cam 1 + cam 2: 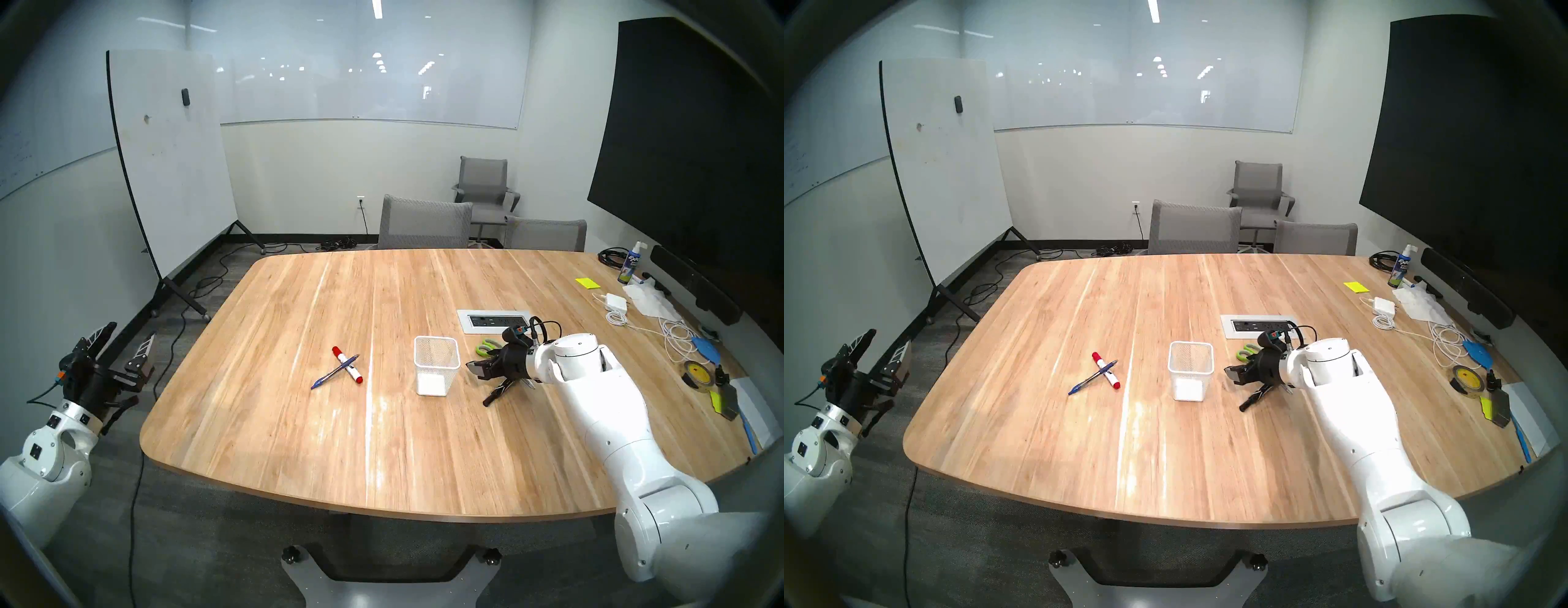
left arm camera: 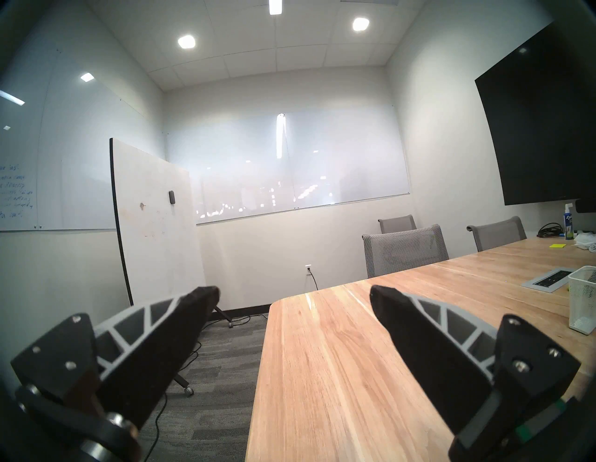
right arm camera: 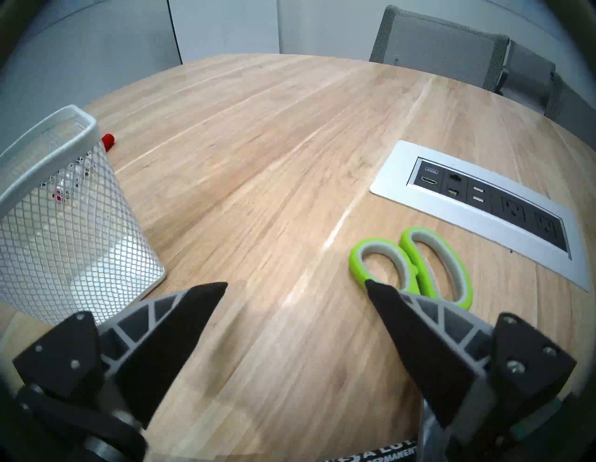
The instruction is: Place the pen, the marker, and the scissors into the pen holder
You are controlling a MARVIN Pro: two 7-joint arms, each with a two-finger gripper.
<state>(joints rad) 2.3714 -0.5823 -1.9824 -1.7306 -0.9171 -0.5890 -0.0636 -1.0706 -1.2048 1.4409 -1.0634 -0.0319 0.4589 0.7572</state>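
Standing empty at the middle of the tabletop, the pen holder has taken in nothing yet, so I judge the task barely begun; all three things are still to be placed. The pen lies at the holder's nine o'clock, well apart from it, crossed over a white marker with red ends and touching it. The scissors lie flat at the holder's three o'clock, near it, their green handles toward a power socket panel at twelve o'clock; the blades are hidden under the right arm. A black marker lies at about four o'clock of the holder, beneath the right tool; which marker the task means I cannot tell. The right tool hangs low between holder and scissors, fingers spread wide, clasping nothing. The left tool waits off the tabletop's edge at nine o'clock, likewise spread and bare.
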